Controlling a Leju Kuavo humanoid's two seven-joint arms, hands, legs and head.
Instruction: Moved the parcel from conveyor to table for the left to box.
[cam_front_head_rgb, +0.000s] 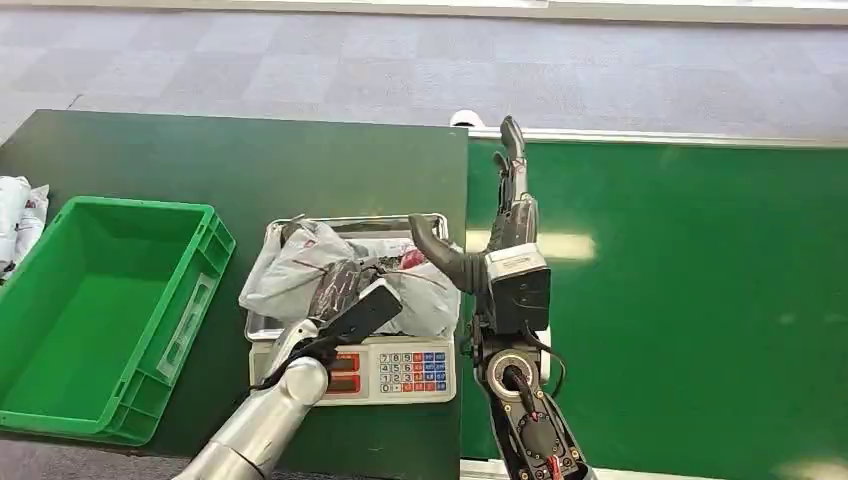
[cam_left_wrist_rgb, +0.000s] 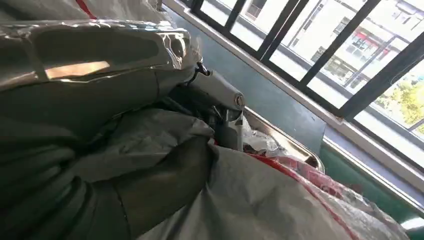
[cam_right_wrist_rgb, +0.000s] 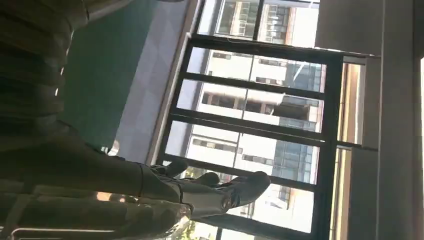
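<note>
A: What is seen at the far left?

B: A green crate (cam_front_head_rgb: 90, 310) is set on the dark table (cam_front_head_rgb: 200, 160), open-topped, with free room inside.

A: And the parcel?

B: The parcel (cam_front_head_rgb: 330, 275) is lying on the tray of a scale (cam_front_head_rgb: 400, 372), just right of the crate, its long axis across the table. The left hand (cam_front_head_rgb: 345, 310) is pressed onto its near side — a firm grip cannot be told.

A: The right hand?

B: The right hand (cam_front_head_rgb: 505, 215) is raised at the parcel's right edge, fingers spread, nothing held — the conveyor (cam_front_head_rgb: 680, 290) lies beyond. The left is judged nearer; leftward travel is needed.
</note>
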